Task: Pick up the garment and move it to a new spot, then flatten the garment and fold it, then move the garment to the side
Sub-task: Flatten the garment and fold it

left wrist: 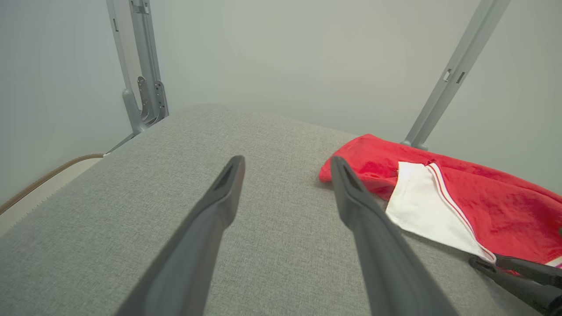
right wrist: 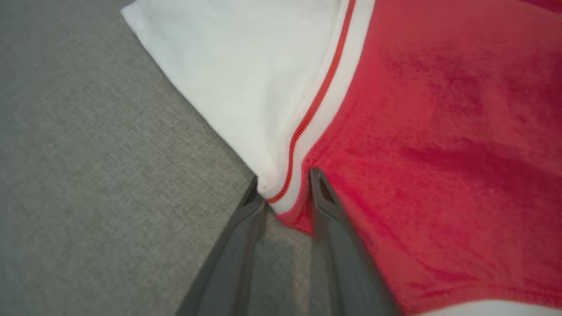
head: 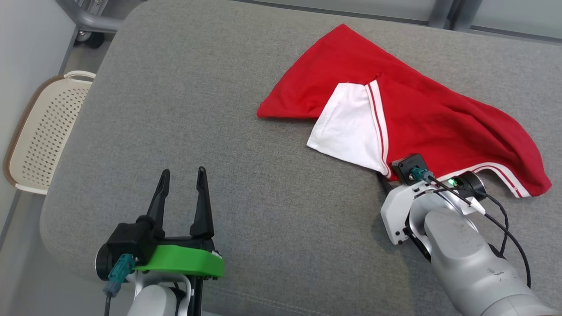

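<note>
Lying where: the garment (head: 421, 109), red with a white panel (head: 347, 127) and striped trim, sits rumpled on the far right part of the gray padded tabletop (head: 197, 109).
Right gripper (right wrist: 285, 184): we have it low at the garment's near edge, at the corner where the white panel meets the red.
Right fingers (right wrist: 327, 219): drawn narrow, one on each side of that striped corner, with the cloth between them but not yet pinched (the head view hides them under our wrist).
Left gripper (head: 183, 173): held over bare tabletop near the front edge, well apart from the garment.
Left fingers (left wrist: 219, 197): spread wide, with nothing between them.
Basket (head: 48, 127): pale, full of holes, brown-rimmed, on the floor beside the tabletop's left edge.
Frame (left wrist: 145, 87): gray metal posts behind the tabletop, against a plain wall.
</note>
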### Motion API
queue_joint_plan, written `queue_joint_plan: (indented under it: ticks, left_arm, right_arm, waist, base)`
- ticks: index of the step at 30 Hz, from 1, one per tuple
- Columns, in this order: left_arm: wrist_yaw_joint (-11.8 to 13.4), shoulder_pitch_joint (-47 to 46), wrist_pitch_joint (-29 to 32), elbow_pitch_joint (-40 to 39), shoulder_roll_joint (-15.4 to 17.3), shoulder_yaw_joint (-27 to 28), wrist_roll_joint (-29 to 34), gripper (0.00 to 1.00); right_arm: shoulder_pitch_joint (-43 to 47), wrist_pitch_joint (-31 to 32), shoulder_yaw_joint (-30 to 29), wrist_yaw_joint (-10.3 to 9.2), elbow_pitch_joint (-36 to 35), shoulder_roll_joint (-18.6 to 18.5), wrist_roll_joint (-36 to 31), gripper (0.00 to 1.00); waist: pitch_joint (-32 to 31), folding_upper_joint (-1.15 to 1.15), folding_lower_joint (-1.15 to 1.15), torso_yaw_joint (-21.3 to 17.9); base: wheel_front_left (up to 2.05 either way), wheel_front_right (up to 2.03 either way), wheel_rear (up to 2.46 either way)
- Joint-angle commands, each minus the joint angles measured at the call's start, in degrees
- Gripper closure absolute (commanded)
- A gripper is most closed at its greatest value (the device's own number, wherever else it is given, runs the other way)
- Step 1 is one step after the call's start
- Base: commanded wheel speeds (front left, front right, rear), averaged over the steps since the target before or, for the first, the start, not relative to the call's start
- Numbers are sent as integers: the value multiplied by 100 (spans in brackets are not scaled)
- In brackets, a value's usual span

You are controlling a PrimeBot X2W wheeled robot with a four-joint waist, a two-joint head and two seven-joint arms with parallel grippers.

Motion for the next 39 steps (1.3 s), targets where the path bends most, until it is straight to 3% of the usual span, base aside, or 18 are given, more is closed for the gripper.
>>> queue_joint_plan:
  ticks: [1, 8, 12, 19, 25, 29, 35, 39]
  left_arm:
    - [-39, 47, 1, 22, -3, 28, 51, 0]
    - [-89, 99, 1, 75, -10, 72, 112, 0]
    - [-90, 161, 1, 100, -9, 76, 134, 0]
    - [-88, 220, 1, 99, -8, 138, 188, 0]
    - [-80, 270, 2, 98, -8, 195, 210, 0]
    - [-53, 270, 2, 53, -7, 231, 224, 0]
    - [-89, 202, 2, 33, -8, 297, 245, 0]
    - [-130, 131, 2, 56, -8, 332, 269, 0]
  right_arm:
    - [61, 4, 12, -8, 202, -34, 6, 100]
    - [106, -282, 81, -8, 405, 31, 430, 100]
    - [297, -418, 618, -8, 268, 72, 794, 100]
    - [607, -256, 1456, -10, -1, -360, 1326, 100]
    - [888, 274, 2319, -9, -893, -1185, 2111, 100]
    - [1077, 779, 2719, -9, -1806, -1979, 2710, 100]
    - [1352, 1315, 2758, -9, -2769, -3019, 3205, 100]
    - [1430, 1390, 2665, -9, -2971, -3298, 3311, 100]
  waist:
    - [-39, 0, 0, -64]
    - [-181, 0, 0, -387]
    - [-311, 0, 0, -715]
    - [-436, 0, 0, -1145]
    - [-513, 0, 0, -1536]
    - [-520, 0, 0, -1737]
    - [-471, 0, 0, -1872]
    - [-421, 0, 0, -1895]
  base:
    - [0, 0, 0]
    - [0, 0, 0]
    - [0, 0, 0]
    - [0, 0, 0]
    - [0, 0, 0]
    - [0, 0, 0]
    - [0, 0, 0]
    - [0, 0, 0]
